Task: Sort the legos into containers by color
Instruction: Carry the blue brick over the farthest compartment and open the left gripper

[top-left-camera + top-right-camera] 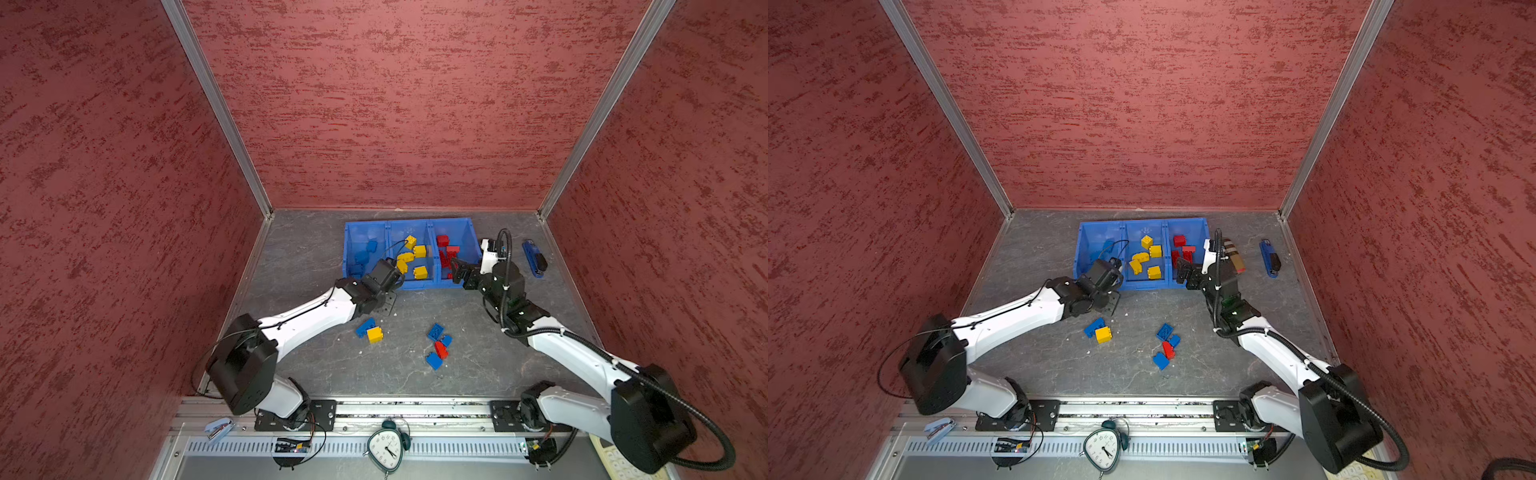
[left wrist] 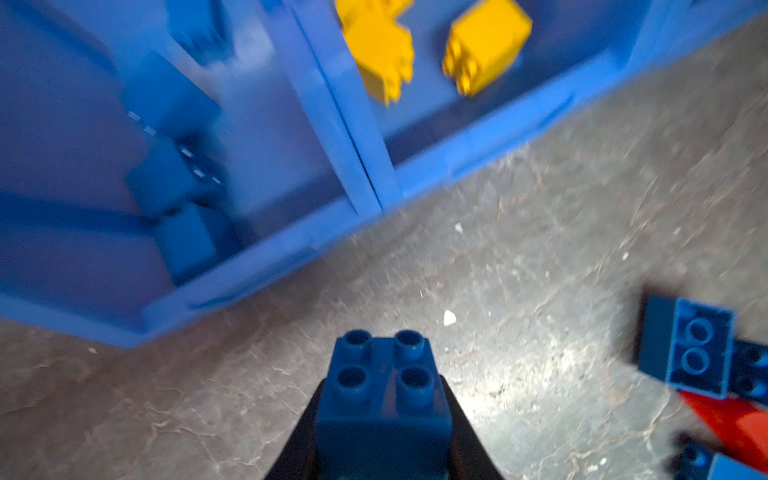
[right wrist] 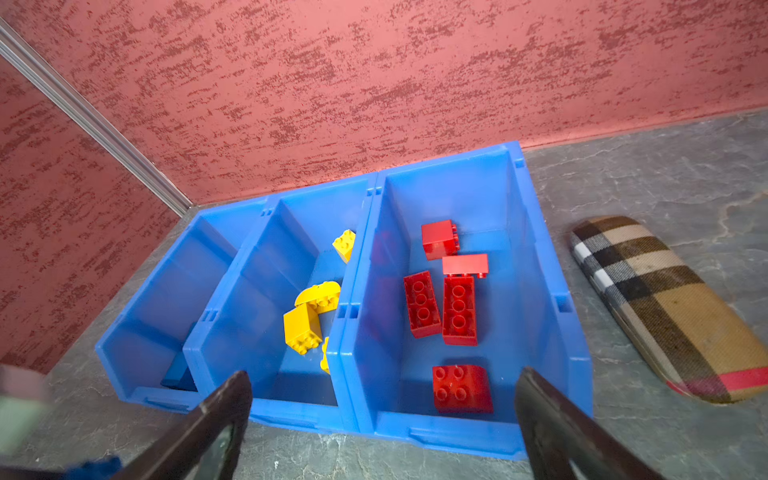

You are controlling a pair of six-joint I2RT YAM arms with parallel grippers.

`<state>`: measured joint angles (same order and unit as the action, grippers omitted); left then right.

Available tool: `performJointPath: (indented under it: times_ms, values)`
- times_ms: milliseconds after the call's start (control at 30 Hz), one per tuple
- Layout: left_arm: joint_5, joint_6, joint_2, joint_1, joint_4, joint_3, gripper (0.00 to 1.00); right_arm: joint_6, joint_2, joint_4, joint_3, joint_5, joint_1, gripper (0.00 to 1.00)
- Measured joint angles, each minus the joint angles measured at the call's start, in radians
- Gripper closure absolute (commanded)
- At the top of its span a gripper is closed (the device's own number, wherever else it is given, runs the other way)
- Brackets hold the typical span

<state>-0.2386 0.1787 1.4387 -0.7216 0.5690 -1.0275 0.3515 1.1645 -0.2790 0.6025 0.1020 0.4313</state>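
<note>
Red textured walls close in a grey veined counter (image 1: 316,370). The left pincer (image 2: 383,390) is clamped narrow on a blue brick (image 2: 376,419), whose studs point away from the wrist. It hangs over bare counter just on the near side of the containers (image 1: 419,285), by the wall between the left and middle bins.

The containers stand in a row at the far middle of the counter. Blue legos (image 1: 361,257) lie in the left bin, yellow legos (image 1: 420,272) in the middle one and red legos (image 3: 459,309) in the right one. The right pincer (image 3: 382,376) stands wide with nothing in it, at the near end of the right bin.

Nearer on the counter, a loose yellow brick (image 1: 375,334) touches a loose blue brick (image 1: 365,327) beside the left arm. To the right lies a cluster (image 1: 441,350) of three blue bricks and one red.

Right of the containers lies a plaid case (image 3: 665,307), and beyond it a stapler (image 1: 535,258). In both top views the left wrist hides the near end of the left bin. An alarm clock (image 1: 386,449) sits at the near rail.
</note>
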Motion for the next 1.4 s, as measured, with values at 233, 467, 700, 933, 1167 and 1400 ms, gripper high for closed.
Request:
performJointPath:
  times_ms: [233, 467, 700, 933, 1167, 1400]
  values:
    - [-0.041, 0.018, 0.025, 0.164, -0.112, -0.108, 0.85, -0.003, -0.002, -0.016, 0.000, 0.014, 0.000, 0.01]
    - [-0.105, 0.064, 0.336, 0.259, -0.071, -0.379, 0.85, -0.014, -0.022, -0.005, 0.000, 0.038, 0.000, 0.01]
    - [-0.214, 0.014, 0.581, 0.264, 0.044, -0.626, 0.81, -0.039, -0.060, 0.018, 0.000, 0.068, 0.000, 0.01]
    - [-0.336, 0.014, 0.697, 0.261, 0.143, -0.777, 0.48, -0.046, -0.063, 0.032, 0.000, 0.079, 0.000, 0.01]
    - [-0.376, 0.053, 0.692, 0.249, 0.191, -0.792, 0.30, -0.052, -0.067, 0.042, 0.000, 0.085, 0.000, 0.01]
    - [-0.357, 0.061, 0.496, 0.134, 0.188, -0.649, 0.10, -0.018, -0.091, 0.075, -0.011, 0.073, 0.000, 0.01]
